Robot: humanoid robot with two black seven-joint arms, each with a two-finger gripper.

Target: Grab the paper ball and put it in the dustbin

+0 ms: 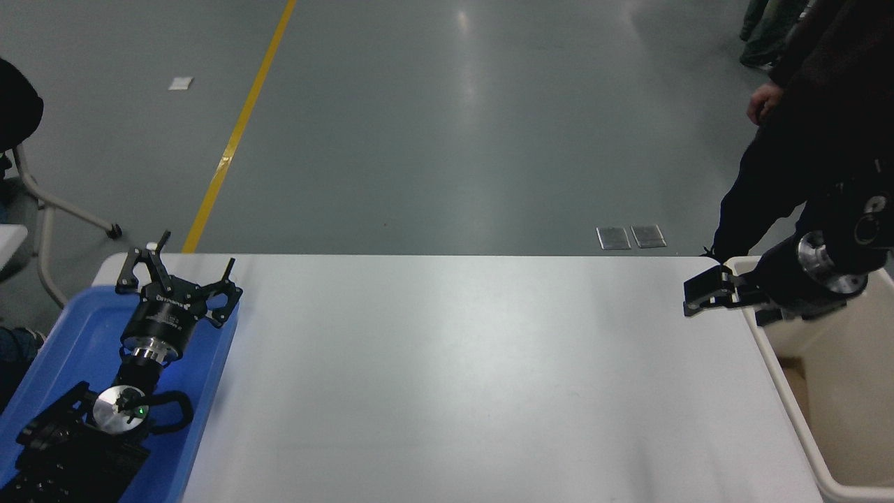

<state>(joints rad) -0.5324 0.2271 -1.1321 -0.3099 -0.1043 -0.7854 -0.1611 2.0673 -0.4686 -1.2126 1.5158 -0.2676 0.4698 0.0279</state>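
The cream-beige dustbin (pixel 770 351) stands at the table's right end, cut off by the picture's right edge. No paper ball shows; I see only part of the bin's inside. My right gripper (pixel 707 294) hangs above the bin's far left corner and the table's right edge, pointing left, with nothing visible in it. My left gripper (pixel 179 269) is open and empty, parked over the blue tray (pixel 63 349) at the lower left.
The white table (pixel 454 377) spans the middle. A person in dark clothes (pixel 803 147) stands just behind the bin at the far right, one hand (pixel 763 102) hanging. A chair leg with a wheel (pixel 70 209) is at the far left.
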